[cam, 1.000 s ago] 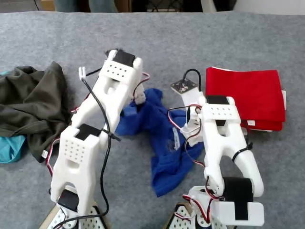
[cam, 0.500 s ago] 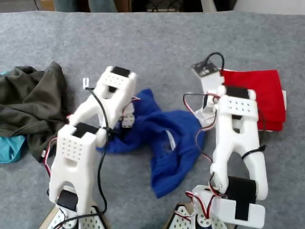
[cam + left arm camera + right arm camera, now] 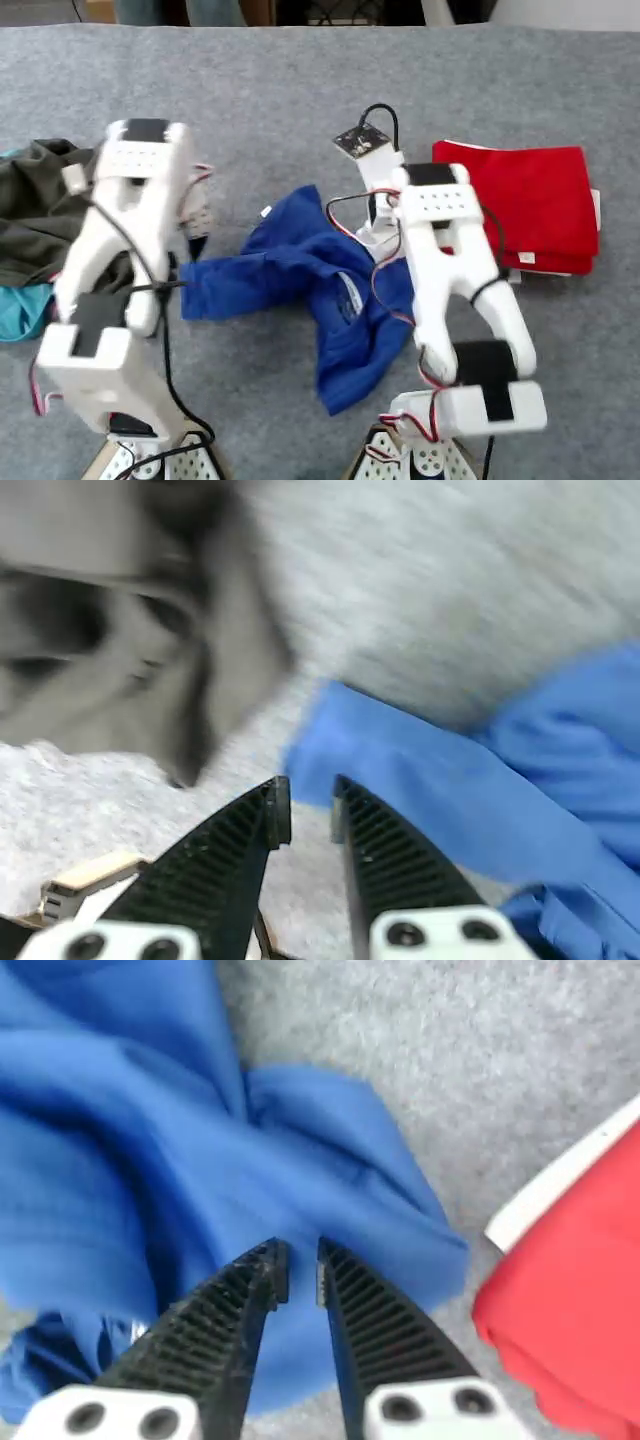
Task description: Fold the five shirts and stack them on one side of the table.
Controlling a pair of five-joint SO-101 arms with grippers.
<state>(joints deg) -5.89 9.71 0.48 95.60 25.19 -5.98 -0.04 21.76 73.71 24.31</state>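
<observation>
Jaws barely parted, empty: left tool (image 3: 310, 815), right tool (image 3: 303, 1265).

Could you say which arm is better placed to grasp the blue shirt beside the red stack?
Right: the right pincer hangs over the crumpled blue shirt beside the folded red stack; the left pincer is at its opposite end.
</observation>
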